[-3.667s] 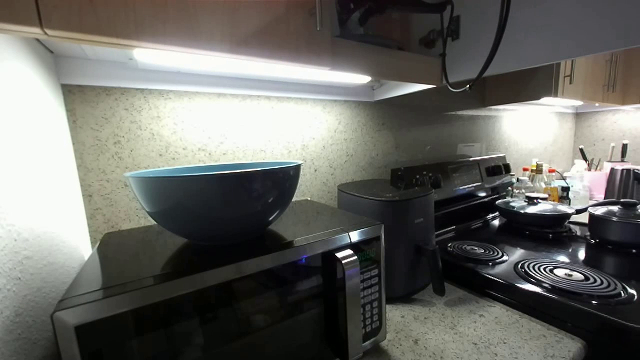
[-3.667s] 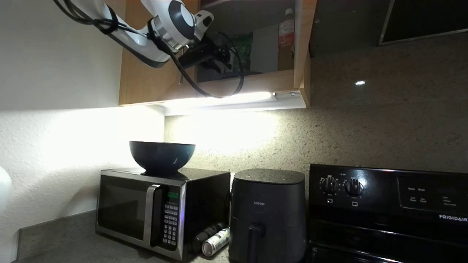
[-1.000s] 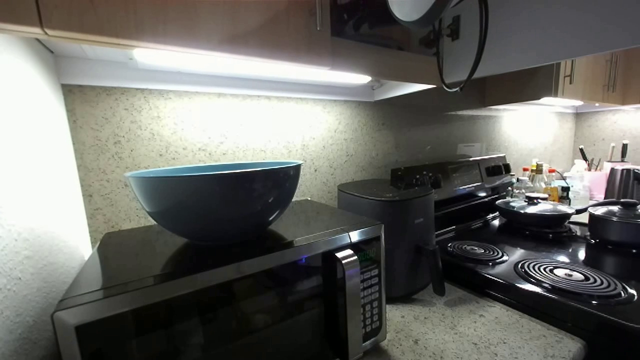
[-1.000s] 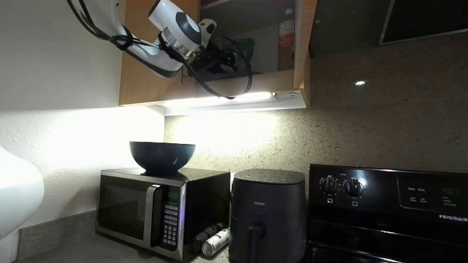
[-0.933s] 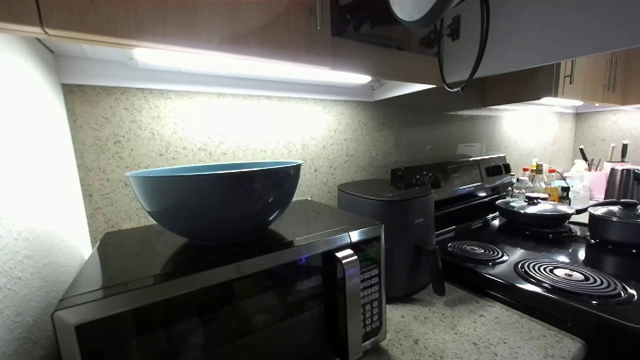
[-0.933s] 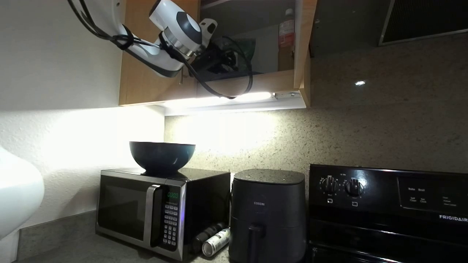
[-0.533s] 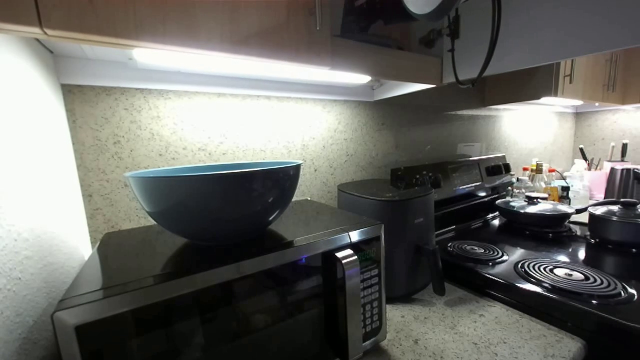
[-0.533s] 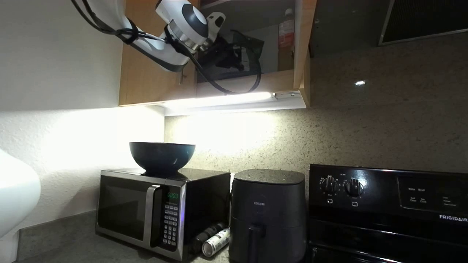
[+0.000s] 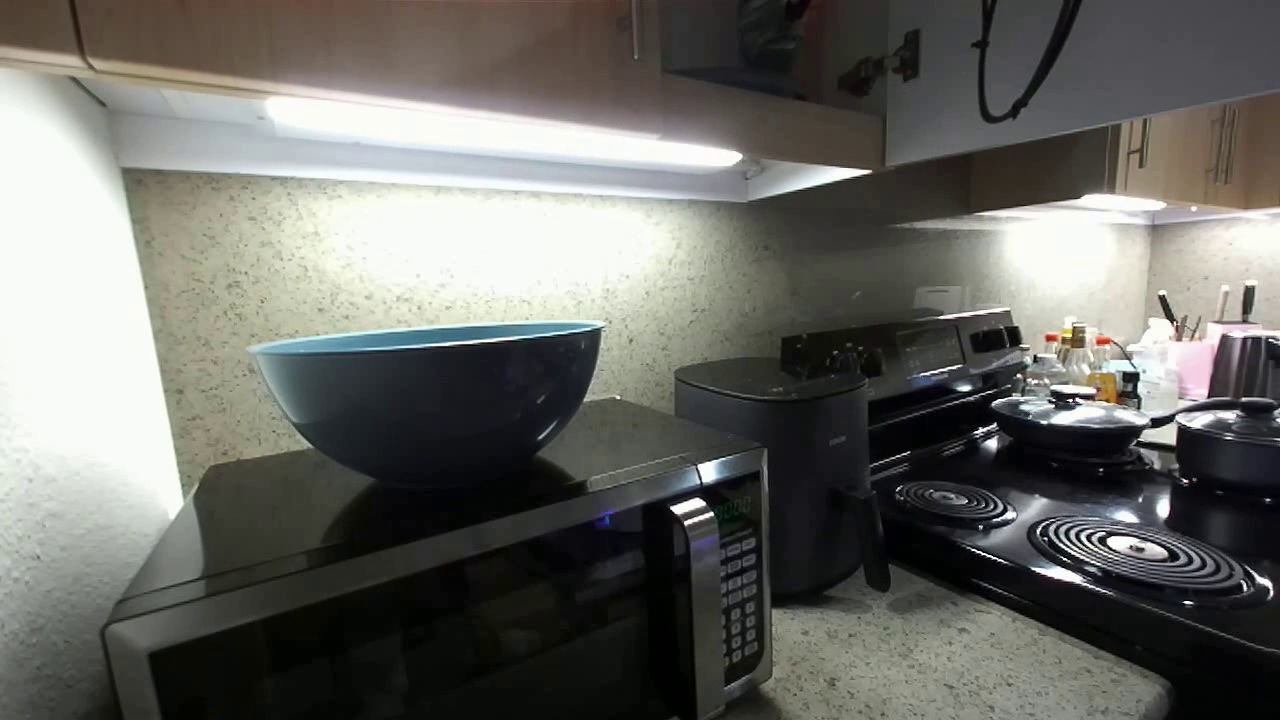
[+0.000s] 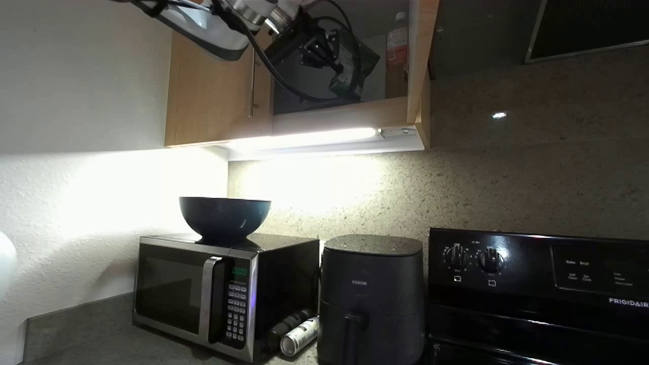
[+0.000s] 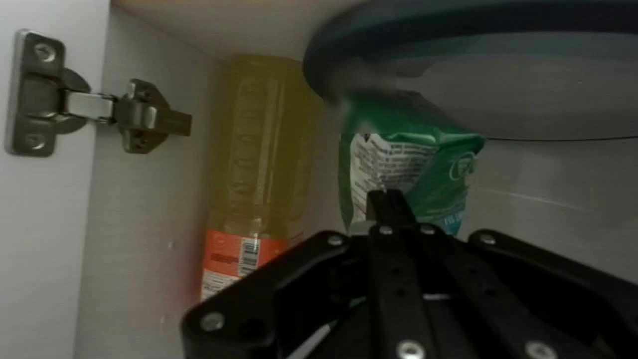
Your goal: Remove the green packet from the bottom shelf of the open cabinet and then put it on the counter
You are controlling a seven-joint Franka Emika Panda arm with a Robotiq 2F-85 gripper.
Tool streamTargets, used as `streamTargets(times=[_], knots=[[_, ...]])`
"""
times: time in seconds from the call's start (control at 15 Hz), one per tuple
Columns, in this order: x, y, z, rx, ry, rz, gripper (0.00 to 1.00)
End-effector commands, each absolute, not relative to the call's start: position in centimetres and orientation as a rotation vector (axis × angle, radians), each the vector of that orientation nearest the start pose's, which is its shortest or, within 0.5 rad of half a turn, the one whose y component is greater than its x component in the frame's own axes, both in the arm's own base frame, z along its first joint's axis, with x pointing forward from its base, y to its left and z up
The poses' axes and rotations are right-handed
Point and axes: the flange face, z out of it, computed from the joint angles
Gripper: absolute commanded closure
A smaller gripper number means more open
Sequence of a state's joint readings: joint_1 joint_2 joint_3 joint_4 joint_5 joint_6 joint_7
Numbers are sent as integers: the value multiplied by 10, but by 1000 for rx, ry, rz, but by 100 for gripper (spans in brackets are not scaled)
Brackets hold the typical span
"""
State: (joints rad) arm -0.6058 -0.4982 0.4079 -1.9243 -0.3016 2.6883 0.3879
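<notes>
Claw (image 11: 385,197) is clenched on the green packet (image 11: 418,174), jaws nearly meeting, crinkled pouch poking out past the tips in the wrist view, white printed panel showing. Packet sits in the mouth of the open cabinet (image 10: 324,119), tilted in an exterior view, near the bottom shelf (image 11: 224,25); can't tell if it clears the board or the front edge. Part of it blurs in the wrist view beside a dark curved rim (image 11: 448,22), object unclear. Bottle (image 11: 264,164), yellowish with orange-red label, is inside too, apart from packet, near the hinge (image 11: 99,107). Cabinet door (image 9: 1050,90) stands wide open. Arm (image 10: 203,28) comes in from upper left of an exterior view. Down on the table (image 9: 950,650): microwave (image 10: 172,289) with dark bowl (image 10: 225,215) on top, air fryer (image 10: 372,299) beside it, pale can (image 10: 300,337) on its side between them. Black stove (image 9: 1000,540) next to the air fryer, lidded pan (image 9: 1070,430) and lidded pot (image 9: 1230,455) on it
</notes>
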Motion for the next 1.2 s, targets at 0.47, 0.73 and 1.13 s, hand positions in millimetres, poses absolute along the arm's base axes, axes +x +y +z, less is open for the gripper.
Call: streamTargets(times=[0.47,0.73,1.13], knots=[[347,-26,835,-2715,545,-2037,100],[339,-34,834,-2681,553,-2078,74],[343,-34,838,-2686,584,-2050,74]])
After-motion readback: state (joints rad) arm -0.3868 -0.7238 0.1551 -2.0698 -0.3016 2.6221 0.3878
